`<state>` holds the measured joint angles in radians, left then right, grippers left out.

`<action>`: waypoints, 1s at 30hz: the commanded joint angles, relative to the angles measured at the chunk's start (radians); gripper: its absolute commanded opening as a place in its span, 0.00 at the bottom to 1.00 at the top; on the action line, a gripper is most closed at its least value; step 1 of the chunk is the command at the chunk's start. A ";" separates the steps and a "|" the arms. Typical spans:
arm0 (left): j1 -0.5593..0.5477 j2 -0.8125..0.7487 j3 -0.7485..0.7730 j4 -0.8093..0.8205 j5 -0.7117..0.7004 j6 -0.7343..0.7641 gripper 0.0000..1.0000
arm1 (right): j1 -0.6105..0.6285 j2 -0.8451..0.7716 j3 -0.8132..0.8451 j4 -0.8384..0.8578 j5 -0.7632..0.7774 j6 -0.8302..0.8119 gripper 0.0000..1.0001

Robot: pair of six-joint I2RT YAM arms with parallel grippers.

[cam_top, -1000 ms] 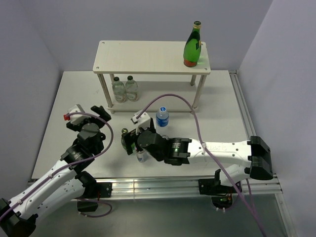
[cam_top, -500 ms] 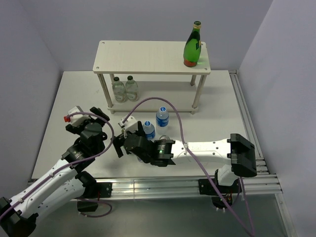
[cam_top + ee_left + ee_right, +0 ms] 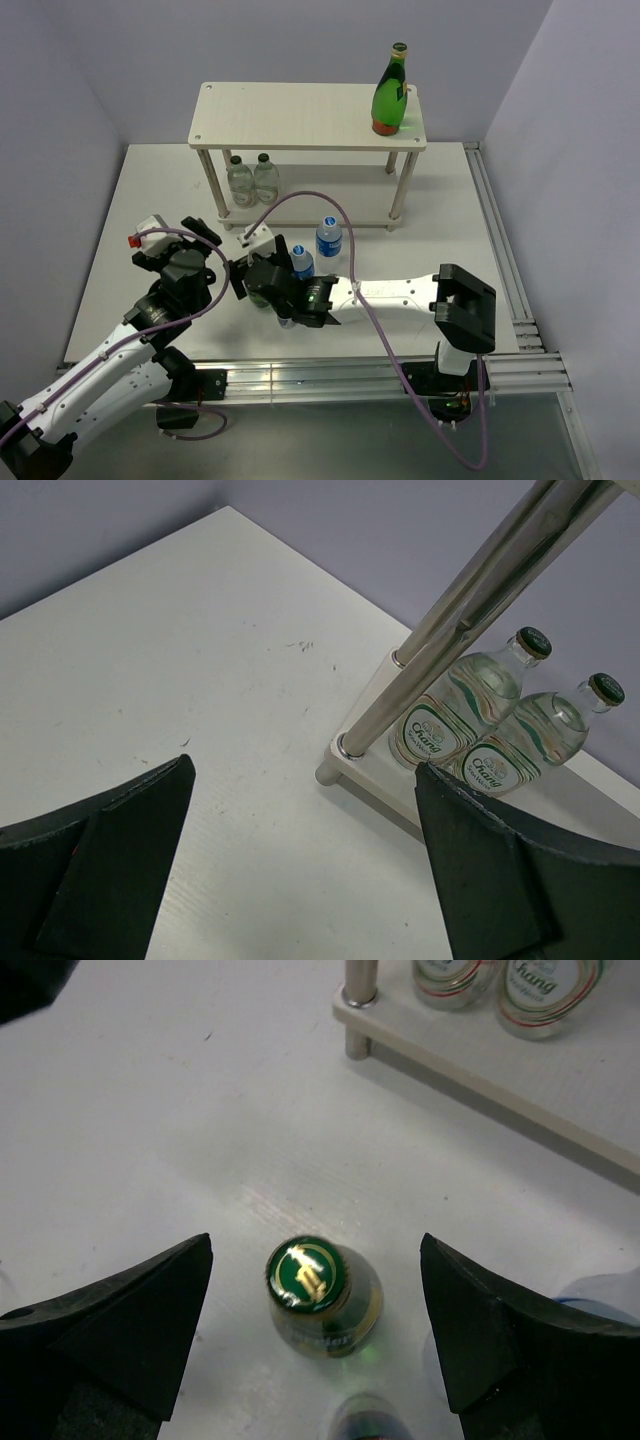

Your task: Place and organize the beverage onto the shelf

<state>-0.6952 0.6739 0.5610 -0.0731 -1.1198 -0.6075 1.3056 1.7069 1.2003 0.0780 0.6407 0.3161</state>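
Top view: the shelf [image 3: 300,115] stands at the 12 o'clock side of the table [image 3: 450,220]. The first green bottle [image 3: 390,92] is upright on the top board, at its 3 o'clock end. Two clear Chang bottles [image 3: 445,715] stand side by side on the lower board, at its 9 o'clock end, just inside the corner leg. The second green bottle [image 3: 310,1275] is upright on the table, off the shelf, toward 6 o'clock from that leg. My right tool [image 3: 315,1245] hangs over it with jaws spread wide, one finger at 9 o'clock and one at 3 o'clock of the gold-printed cap. I read a gap on both sides, no contact. The far water bottle [image 3: 328,238] and near water bottle [image 3: 302,262] stand on the table around 2 to 3 o'clock of the right tool, with the near one close beside the wrist. My left tool [image 3: 305,780] is open and empty, high over bare table at 9 o'clock of the right tool, facing the shelf's corner leg.
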 commanded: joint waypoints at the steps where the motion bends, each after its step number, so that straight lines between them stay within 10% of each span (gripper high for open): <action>1: -0.003 -0.004 0.005 0.019 0.012 0.017 0.99 | -0.019 0.014 0.012 0.095 0.054 -0.020 0.91; 15: -0.001 -0.008 0.007 0.013 0.009 0.012 0.99 | -0.045 0.053 0.025 0.068 0.010 0.046 0.77; 23: -0.001 -0.005 0.008 0.013 0.011 0.012 0.99 | -0.045 0.054 0.033 0.034 0.027 0.061 0.05; 30: -0.001 -0.008 0.008 0.007 0.005 0.011 0.99 | -0.045 -0.013 0.068 -0.017 0.051 0.038 0.00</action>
<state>-0.6952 0.6739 0.5610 -0.0738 -1.1187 -0.6052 1.2644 1.7603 1.2137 0.0967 0.6579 0.3534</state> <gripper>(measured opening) 0.993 0.398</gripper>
